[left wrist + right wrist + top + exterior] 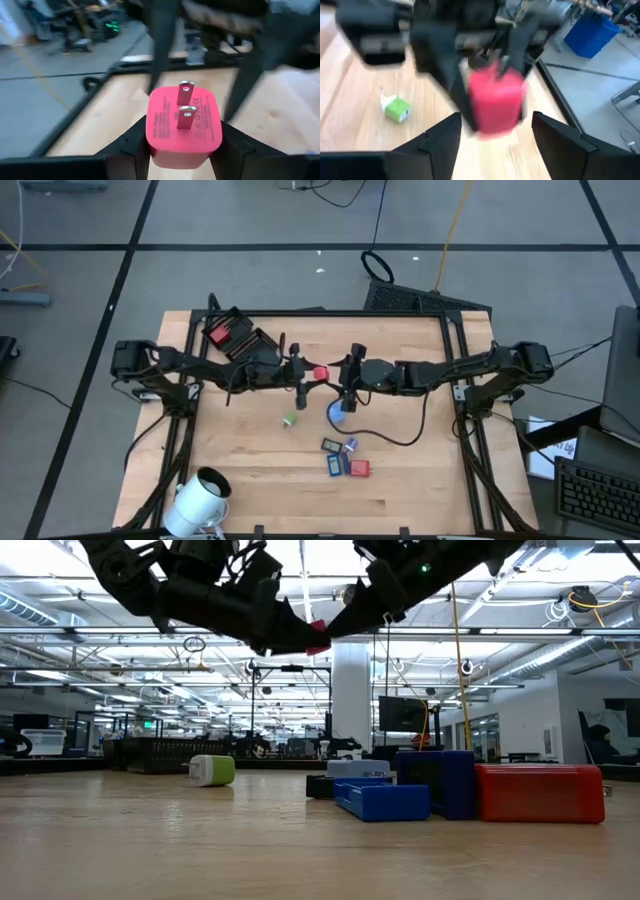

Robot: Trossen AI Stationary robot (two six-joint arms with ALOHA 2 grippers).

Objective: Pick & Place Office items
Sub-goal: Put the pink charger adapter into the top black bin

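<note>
We see a red plug adapter (183, 125), prongs outward, clamped in the left pincer (182, 145) above the worktop (400, 490). Below it lie a green-and-white piece (290, 420) and clustered blue and red blocks (345, 460).

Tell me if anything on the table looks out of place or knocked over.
The white cylinder lies on its side at the table's near left edge, partly overhanging. Nothing looks spilled or damaged. The red charger is held in the air by the left gripper, with the right gripper open beside it.
</note>
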